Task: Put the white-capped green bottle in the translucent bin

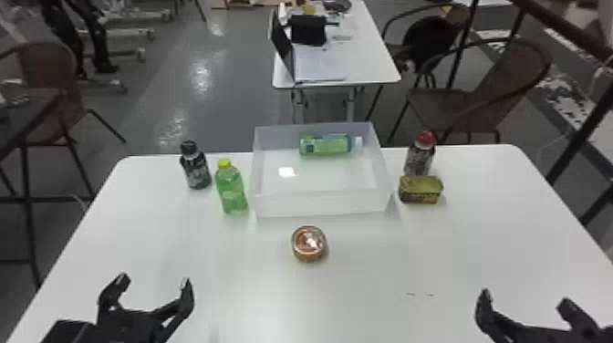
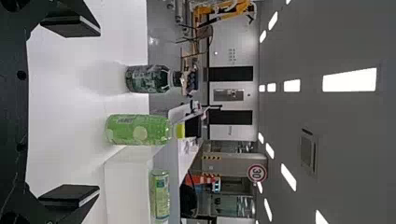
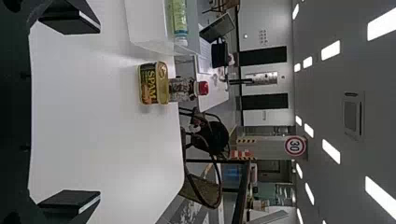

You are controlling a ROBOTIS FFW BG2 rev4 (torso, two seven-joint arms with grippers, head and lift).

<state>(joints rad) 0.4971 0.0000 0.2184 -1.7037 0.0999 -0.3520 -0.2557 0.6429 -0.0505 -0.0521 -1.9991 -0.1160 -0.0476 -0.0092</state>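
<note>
The white-capped green bottle (image 1: 326, 144) lies on its side in the translucent bin (image 1: 321, 204), along its far wall, cap toward the right. Over the table's near left part is my left gripper (image 1: 153, 285), open and holding nothing. My right gripper (image 1: 524, 298) stands open and bare at the near right. In the left wrist view, the left gripper (image 2: 70, 111) has its fingers wide apart, with the white-capped bottle (image 2: 160, 195) farther off in the bin. The right wrist view has the right gripper (image 3: 70, 113) with spread fingers and part of the same bottle (image 3: 179, 18).
Left of the bin stand a green bottle with a yellow-green cap (image 1: 231, 189) and a dark bottle (image 1: 195, 168). A red-capped bottle (image 1: 419, 155) and a yellow tin (image 1: 420, 189) are on its right. A round can (image 1: 309, 244) sits before it on the white table (image 1: 365, 278).
</note>
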